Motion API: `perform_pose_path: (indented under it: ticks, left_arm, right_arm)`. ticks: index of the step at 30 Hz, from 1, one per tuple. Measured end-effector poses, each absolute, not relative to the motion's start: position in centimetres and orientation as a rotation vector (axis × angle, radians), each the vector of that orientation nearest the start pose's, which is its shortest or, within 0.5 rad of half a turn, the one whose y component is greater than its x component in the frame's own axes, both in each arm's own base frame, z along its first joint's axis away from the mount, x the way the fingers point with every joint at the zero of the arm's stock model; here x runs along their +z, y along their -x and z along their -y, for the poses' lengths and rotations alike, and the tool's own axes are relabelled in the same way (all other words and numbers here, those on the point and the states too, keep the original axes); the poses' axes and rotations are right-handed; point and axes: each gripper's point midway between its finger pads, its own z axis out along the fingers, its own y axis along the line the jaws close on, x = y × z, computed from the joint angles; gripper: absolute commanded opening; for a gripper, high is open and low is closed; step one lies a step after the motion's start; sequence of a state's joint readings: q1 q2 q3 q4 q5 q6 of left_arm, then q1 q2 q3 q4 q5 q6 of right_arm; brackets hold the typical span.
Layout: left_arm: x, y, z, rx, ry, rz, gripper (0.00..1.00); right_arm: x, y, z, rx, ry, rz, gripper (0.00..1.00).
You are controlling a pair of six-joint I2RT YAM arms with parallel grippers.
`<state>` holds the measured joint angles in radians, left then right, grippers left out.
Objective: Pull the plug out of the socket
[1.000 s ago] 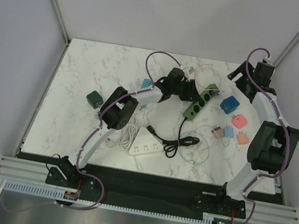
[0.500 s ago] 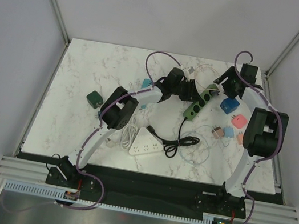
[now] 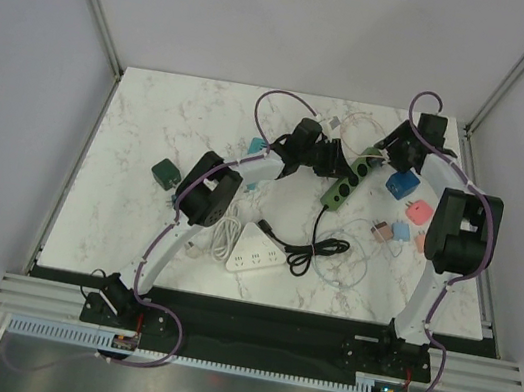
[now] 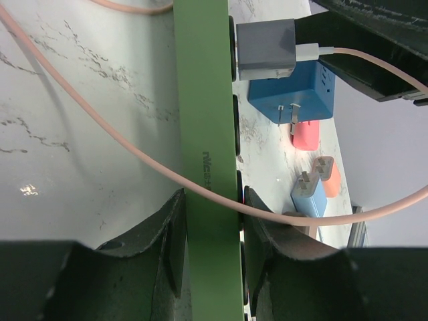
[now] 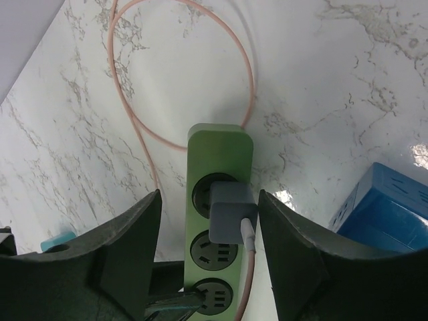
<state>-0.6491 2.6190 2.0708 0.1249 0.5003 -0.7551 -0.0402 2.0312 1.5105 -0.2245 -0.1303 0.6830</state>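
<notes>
A green power strip point(image 3: 347, 180) lies on the marble table, also seen in the left wrist view point(image 4: 207, 120) and the right wrist view point(image 5: 217, 194). A grey plug point(image 5: 231, 214) with a pink cable sits in its end socket; it shows too in the left wrist view point(image 4: 266, 49). My left gripper point(image 4: 210, 241) is shut on the strip's sides. My right gripper point(image 5: 210, 227) is open, its fingers point(image 5: 127, 247) either side of the plug and strip, not touching. From above, the right gripper point(image 3: 383, 153) hovers at the strip's far end.
A blue adapter point(image 3: 402, 184) lies right of the strip, with pink point(image 3: 417, 212), light blue point(image 3: 401, 231) and orange chargers near it. A white power strip point(image 3: 257, 252), black cord point(image 3: 308, 250), dark green adapter point(image 3: 165, 175) and teal charger point(image 3: 255, 146) lie on the table.
My right arm has swung in from the back right corner to the strip's far end, over the plug. The left arm has held still on the strip.
</notes>
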Motion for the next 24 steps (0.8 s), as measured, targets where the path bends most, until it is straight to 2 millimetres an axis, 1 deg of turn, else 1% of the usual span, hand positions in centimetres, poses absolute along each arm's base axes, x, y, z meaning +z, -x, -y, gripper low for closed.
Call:
perform_pose_path:
  ticks: [2, 7, 11, 17, 22, 24]
  left_arm:
    - [5.3, -46.9, 49.3, -1.346, -0.246, -2.212, 0.02]
    - [5.3, -47.0, 49.3, -1.346, -0.246, -2.210, 0.02]
    - [5.3, -46.9, 49.4, -1.347, -0.246, -2.210, 0.02]
    - [5.3, -47.0, 49.3, -1.351, -0.244, -2.210, 0.02]
    - [5.3, -47.0, 49.3, -1.354, -0.245, -2.209, 0.02]
    - [5.3, -47.0, 49.4, -1.355, -0.246, -2.208, 0.02]
  right_arm:
    - [8.7, -53.7, -2.8, 0.468, -0.779, -2.234, 0.65]
    - [6.2, -51.7, -3.6, 0.458, -0.804, -2.306, 0.64]
    - [5.0, -50.8, -4.0, 0.446, -0.819, -2.336, 0.63]
    - [5.0, -51.0, -3.8, 0.434, -0.827, -2.326, 0.63]
    - [5.5, -51.9, -3.7, 0.433, -0.821, -2.308, 0.63]
    - [5.9, -52.4, -3.5, 0.428, -0.819, -2.294, 0.60]
